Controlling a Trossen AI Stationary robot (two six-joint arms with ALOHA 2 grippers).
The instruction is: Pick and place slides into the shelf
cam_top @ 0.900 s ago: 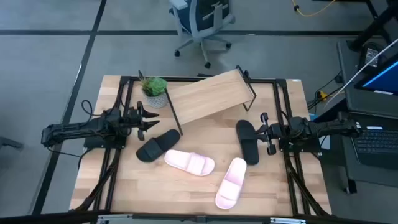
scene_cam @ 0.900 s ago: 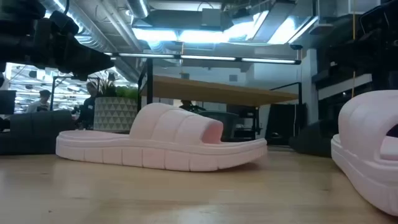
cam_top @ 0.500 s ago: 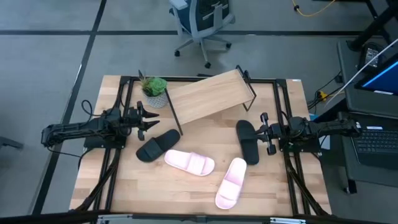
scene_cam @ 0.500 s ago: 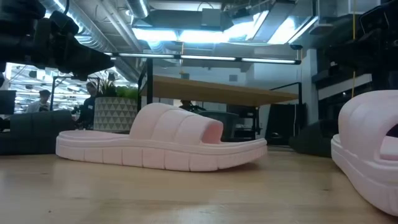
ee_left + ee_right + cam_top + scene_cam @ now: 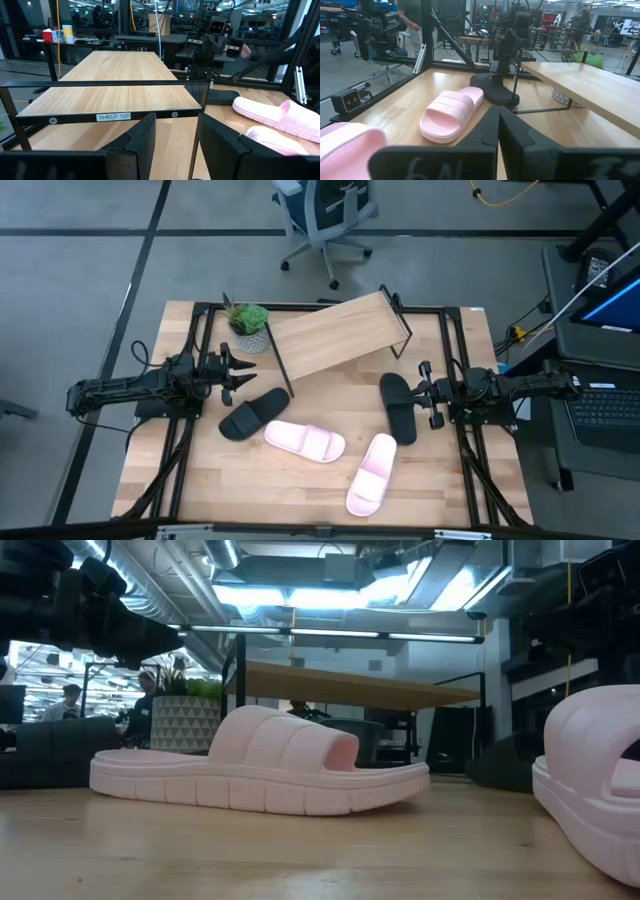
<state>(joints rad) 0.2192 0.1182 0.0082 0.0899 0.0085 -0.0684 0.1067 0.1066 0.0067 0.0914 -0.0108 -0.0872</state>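
On the table [image 5: 200, 490], the shelf [image 5: 335, 335] stands at the far side, its light wood board slanted on a thin black wire frame, and nothing lies on the board. All four slides are on the table top, near to the shelf's front. One black slide [image 5: 253, 414] lies left of the middle, just beside the shelf's left leg. The other black slide [image 5: 398, 407] lies to the right, close to the right gripper. One pink slide [image 5: 305, 442] lies between them, a bit nearer, touching or almost touching the left black one. The second pink slide [image 5: 371, 473] is nearest of all, to the right of the first pink one. Both pink ones have a wide ribbed strap and a thick sole. A small plant [image 5: 248, 325] in a pot stands at the shelf's left end. The left gripper [image 5: 232, 374] is over the left side of the table, its fingers apart and holding nothing. The right gripper [image 5: 426, 394] is over the right side, its fingers closed together and empty.
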